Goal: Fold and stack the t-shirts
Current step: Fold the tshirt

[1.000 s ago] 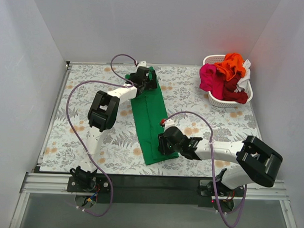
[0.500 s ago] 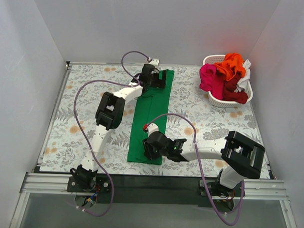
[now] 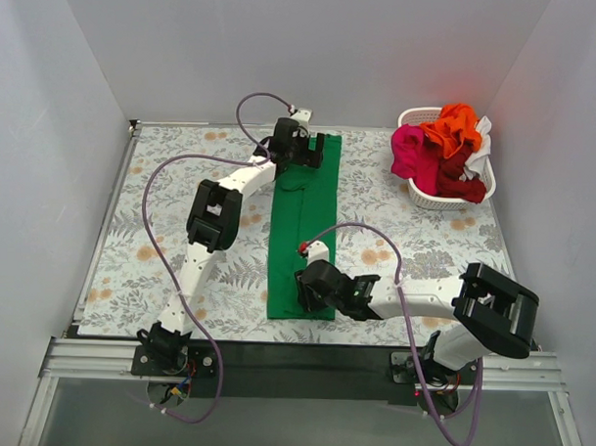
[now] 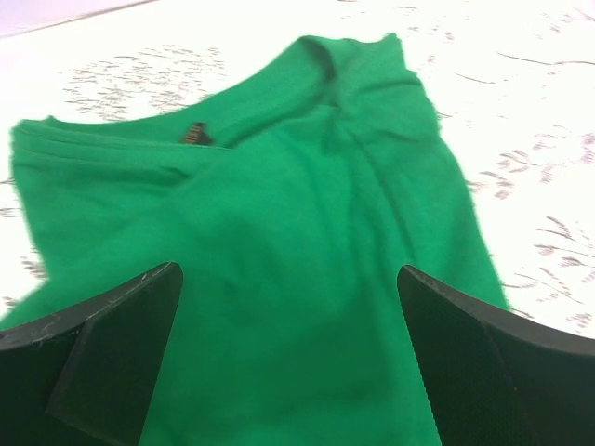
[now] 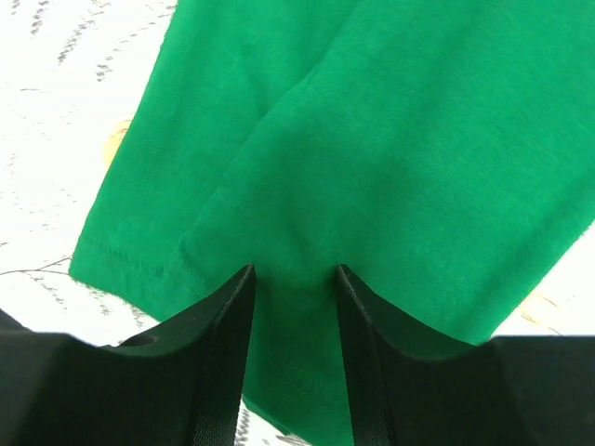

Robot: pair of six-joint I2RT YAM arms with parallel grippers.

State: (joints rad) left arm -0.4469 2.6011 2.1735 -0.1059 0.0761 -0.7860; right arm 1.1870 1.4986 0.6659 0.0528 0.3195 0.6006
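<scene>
One on the table: the green t-shirt (image 3: 303,233) is lying as a long narrow strip on the table (image 3: 182,190), running from the far middle towards the near edge, with the collar (image 4: 200,135) end far and the hem (image 5: 130,265) end near.
Four in the basket: the basket (image 3: 421,196) at the far right is holding an orange shirt (image 3: 456,126), a magenta shirt (image 3: 410,149), a dark red shirt (image 3: 461,180) and a white shirt (image 3: 480,136), all heaped together; more may be hiding underneath.
Count of shirts: five are showing by colour, one of each.
Right gripper: the right gripper (image 5: 293,279) is sitting at the near end, its fingers part open and resting on the green cloth just inside the hem.
Left gripper: the left gripper (image 4: 288,274) is hovering at the far end with its fingers spread wide apart, gripping nothing; the collar is lying just beyond it.
Handling: the cloth is looking light, thin and limp. It is creasing lightly around the right gripper's fingers, so it is likely to be sagging and dragging when lifted, not keeping its shape.
Where to hold: the short ends are looking best, catching all the folded layers together, one gripper at each end.
Fragility: nothing here is looking breakable; the layers sliding apart is looking like the main worry.
</scene>
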